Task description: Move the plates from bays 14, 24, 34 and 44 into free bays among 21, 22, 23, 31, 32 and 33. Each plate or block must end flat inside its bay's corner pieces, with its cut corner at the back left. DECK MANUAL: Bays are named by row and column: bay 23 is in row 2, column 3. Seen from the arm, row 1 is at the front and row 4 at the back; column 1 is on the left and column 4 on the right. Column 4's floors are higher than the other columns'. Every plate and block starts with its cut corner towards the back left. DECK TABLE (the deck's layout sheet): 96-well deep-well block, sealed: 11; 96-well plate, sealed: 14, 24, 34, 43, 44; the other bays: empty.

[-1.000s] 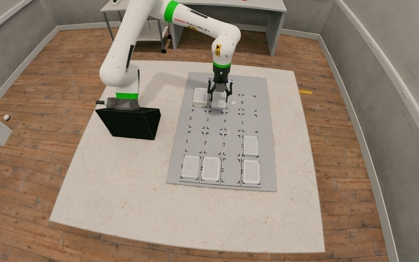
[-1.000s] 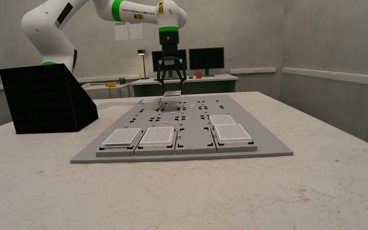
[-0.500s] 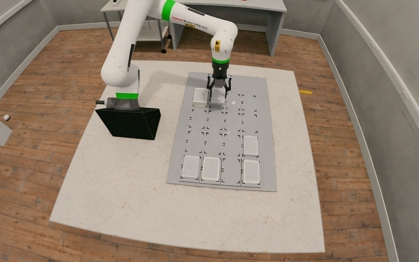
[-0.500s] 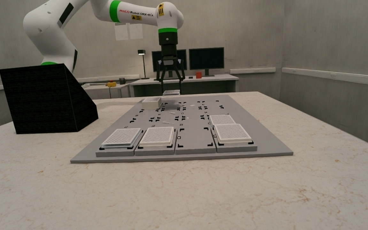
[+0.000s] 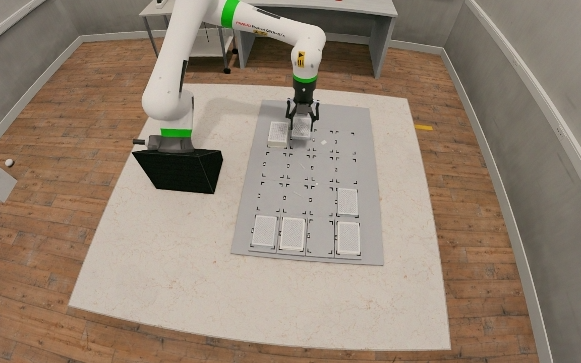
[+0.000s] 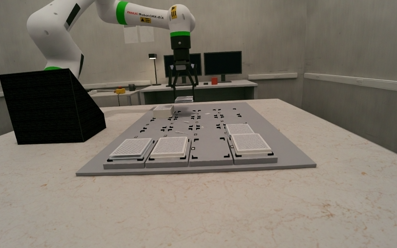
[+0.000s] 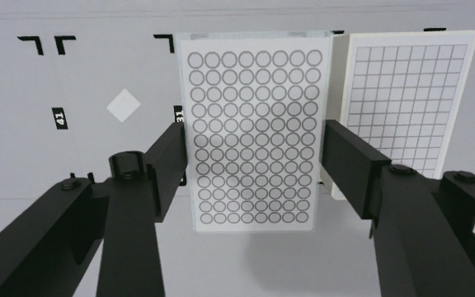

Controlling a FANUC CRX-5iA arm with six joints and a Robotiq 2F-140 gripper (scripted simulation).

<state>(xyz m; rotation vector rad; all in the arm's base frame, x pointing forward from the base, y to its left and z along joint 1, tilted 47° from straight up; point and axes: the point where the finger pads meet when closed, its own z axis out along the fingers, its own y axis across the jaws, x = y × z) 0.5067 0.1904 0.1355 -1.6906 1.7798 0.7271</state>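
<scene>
My gripper (image 5: pixel 301 123) (image 6: pixel 183 97) (image 7: pixel 253 141) is shut on a sealed 96-well plate (image 5: pixel 301 128) (image 6: pixel 183 99) (image 7: pixel 254 103), gripping its long sides. It holds the plate level, a little above the grey deck (image 5: pixel 373 180) (image 6: pixel 286 154), over bay 21, right beside the deep-well block (image 5: pixel 277 133) (image 6: pixel 163 110) (image 7: pixel 402 107) in bay 11. In the wrist view the labels 31 and 41 show to the plate's left. Plates lie in bay 14 (image 5: pixel 264 230) (image 6: pixel 131 147), bay 24 (image 5: pixel 292 233) (image 6: pixel 169 145), bay 44 (image 5: pixel 348 237) (image 6: pixel 250 143) and bay 43 (image 5: pixel 347 201) (image 6: pixel 238 128). Bay 34 (image 5: pixel 321 234) (image 6: pixel 210 149) holds nothing.
The arm's black pedestal (image 5: pixel 179 169) (image 6: pixel 48 104) stands beside the deck on the row 1 side. A small white diamond mark (image 5: pixel 324 142) (image 7: pixel 123 105) lies on the deck in bay 31. Rows 2 and 3 of columns 2 and 3 hold no plates.
</scene>
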